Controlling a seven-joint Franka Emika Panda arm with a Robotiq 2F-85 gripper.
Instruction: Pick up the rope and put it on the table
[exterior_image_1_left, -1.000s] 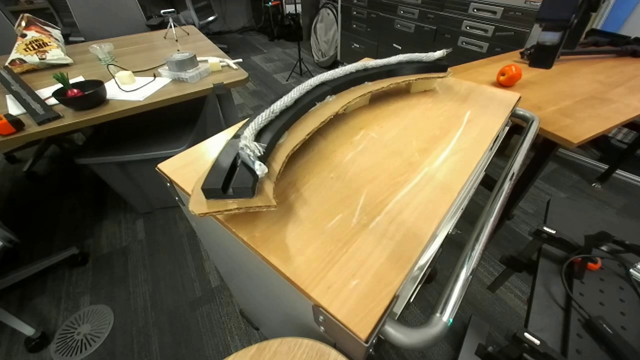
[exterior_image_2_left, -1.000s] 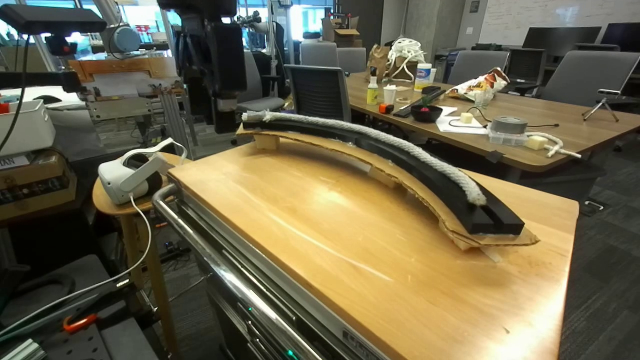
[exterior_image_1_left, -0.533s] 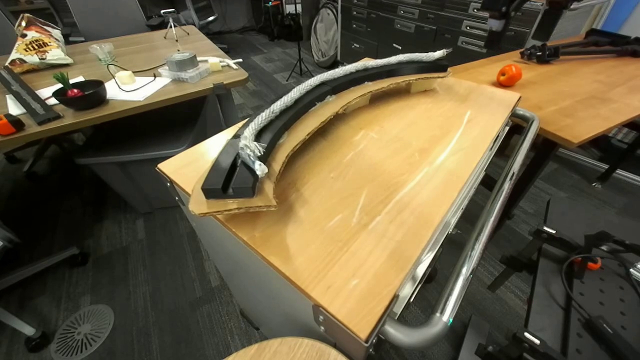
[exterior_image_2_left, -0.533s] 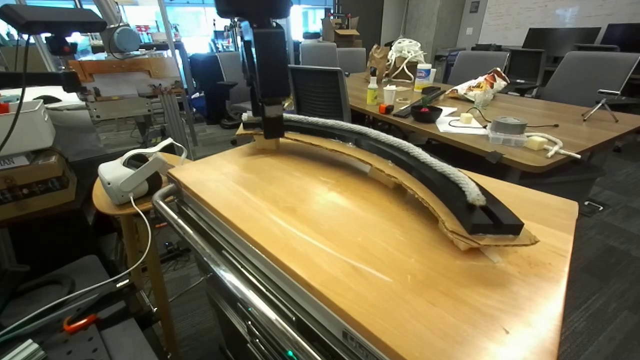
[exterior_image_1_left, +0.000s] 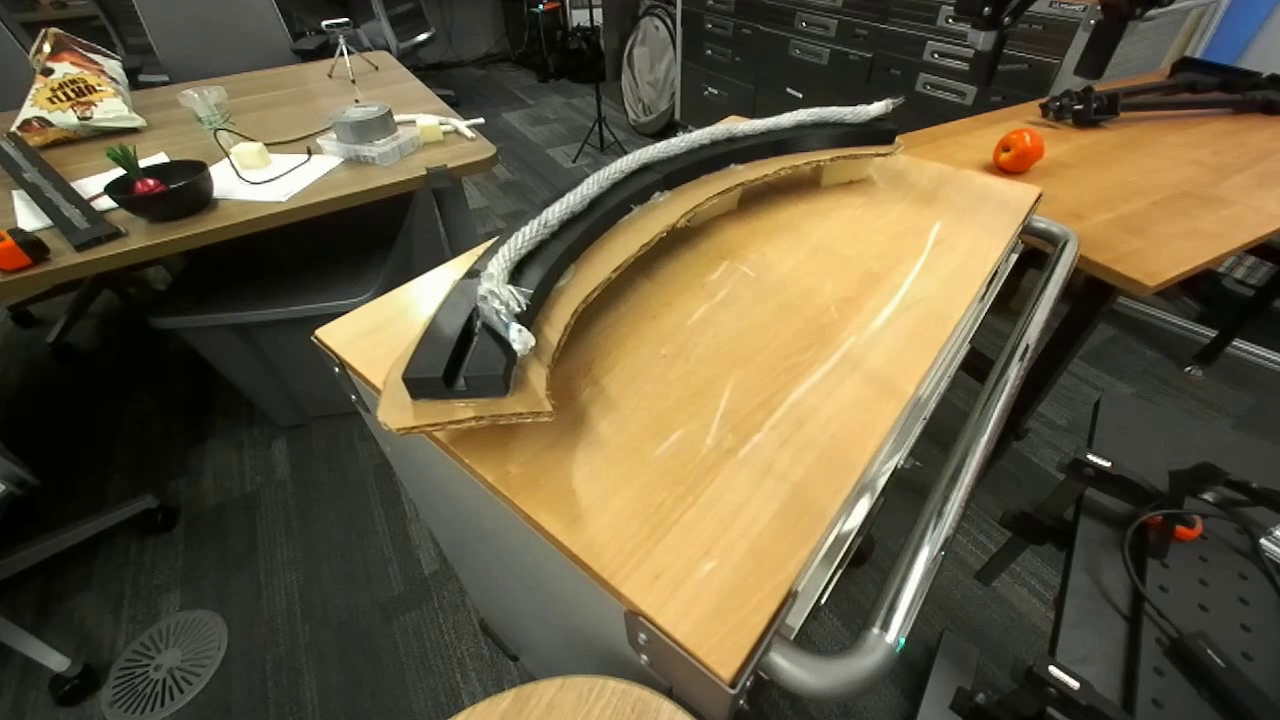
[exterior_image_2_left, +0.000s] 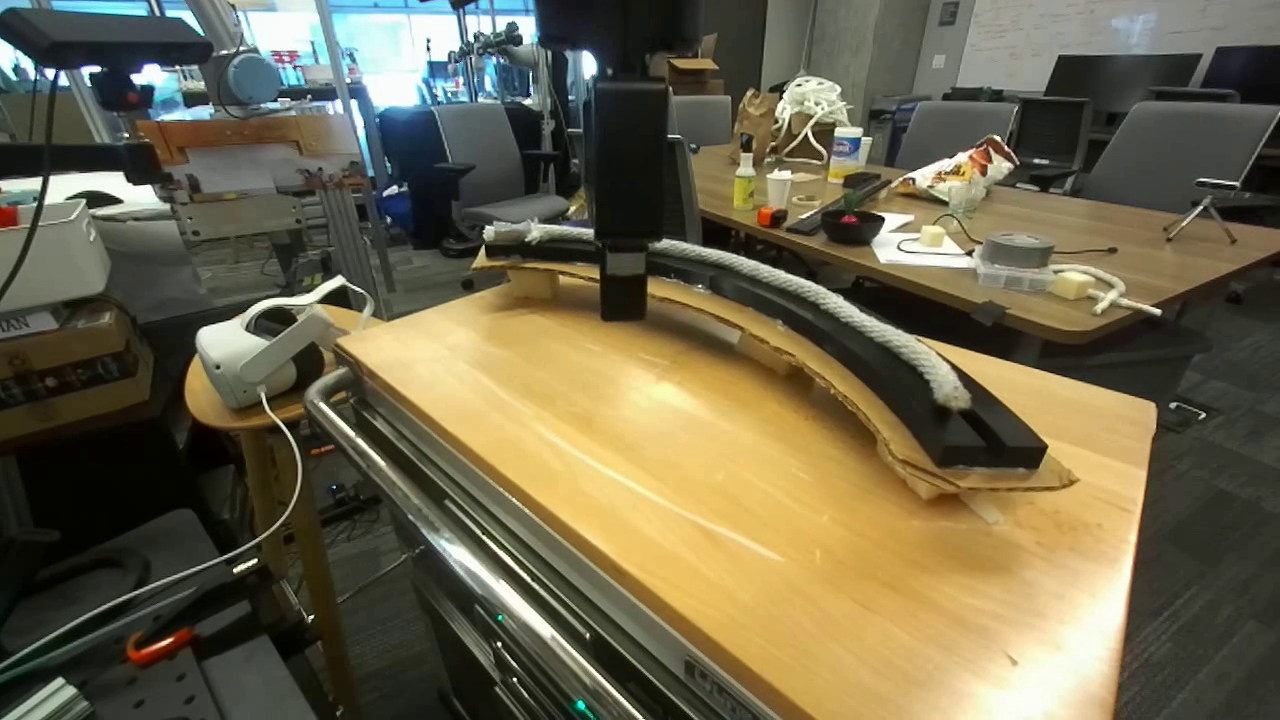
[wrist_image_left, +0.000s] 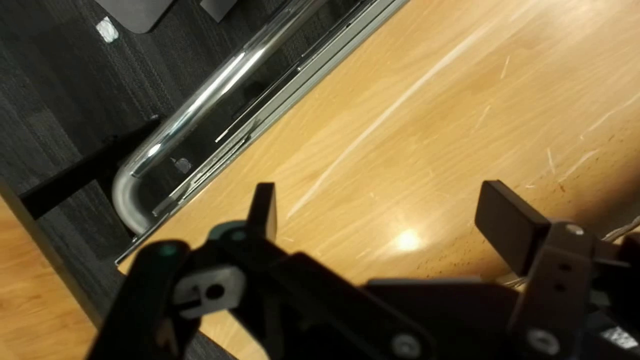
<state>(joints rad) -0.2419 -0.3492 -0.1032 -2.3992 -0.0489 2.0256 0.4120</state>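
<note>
Picking up the rope (exterior_image_2_left: 835, 304) and laying it on the bare wood of the counter (exterior_image_2_left: 700, 440) both look undone. It rests on the curved black track (exterior_image_1_left: 580, 238), arching along the edge opposite the silver rail (exterior_image_1_left: 970, 450). On the rail side, the hand (wrist_image_left: 382, 207) is spread wide, holding nothing. Beyond the rope-side edge, a chip bag (exterior_image_1_left: 78, 92) reads "TURTLE CHIPS", upside down; other lettering is too small.

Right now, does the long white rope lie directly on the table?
No: in an exterior view the rope rests along the curved black track, which lies on cardboard.
</note>
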